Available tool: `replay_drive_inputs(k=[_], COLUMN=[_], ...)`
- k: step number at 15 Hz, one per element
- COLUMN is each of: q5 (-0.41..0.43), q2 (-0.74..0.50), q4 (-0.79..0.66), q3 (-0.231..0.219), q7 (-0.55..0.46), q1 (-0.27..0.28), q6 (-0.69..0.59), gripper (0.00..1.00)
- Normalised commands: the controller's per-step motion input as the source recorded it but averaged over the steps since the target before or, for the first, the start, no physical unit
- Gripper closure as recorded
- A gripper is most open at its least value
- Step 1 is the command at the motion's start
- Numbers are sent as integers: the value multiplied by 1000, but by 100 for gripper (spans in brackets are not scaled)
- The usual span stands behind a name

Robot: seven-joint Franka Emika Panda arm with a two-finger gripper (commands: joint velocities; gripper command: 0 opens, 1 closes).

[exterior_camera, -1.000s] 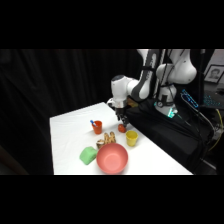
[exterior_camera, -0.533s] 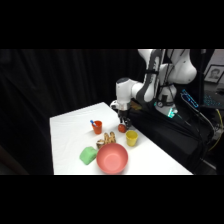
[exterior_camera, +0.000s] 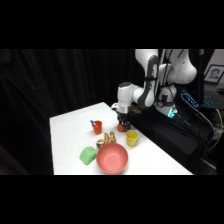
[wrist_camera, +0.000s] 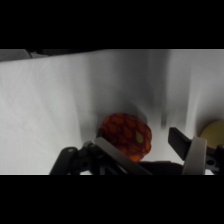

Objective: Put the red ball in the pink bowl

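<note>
Hovering two-finger gripper low over small dark red textured ball on white table; fingers spread, straddling ball for grasp, gripping nothing. Awaiting beyond: large salmon-pink plastic bowl.

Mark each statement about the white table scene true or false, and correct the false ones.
1. The small dark red ball lies between the gripper fingers on the table. True.
2. The ball is already inside the large salmon-pink plastic bowl. False: the bowl holds no ball.
3. The gripper's jaws are open. True.
4. The green block sits beside the pink bowl. True.
5. The small yellow cup stands inside the bowl. False: it stands on the table next to it.
</note>
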Motion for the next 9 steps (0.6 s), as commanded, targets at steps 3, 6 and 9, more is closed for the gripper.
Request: replay_drive_inputs(k=[3, 6, 9], q5=[-182, -136, -125], q2=[63, 13, -13], q4=[-3, -14, -15], q3=[-260, -226, -203], q7=[168, 159, 152], q1=[236, 225, 207], q6=[253, 187, 142], gripper=[26, 39, 65])
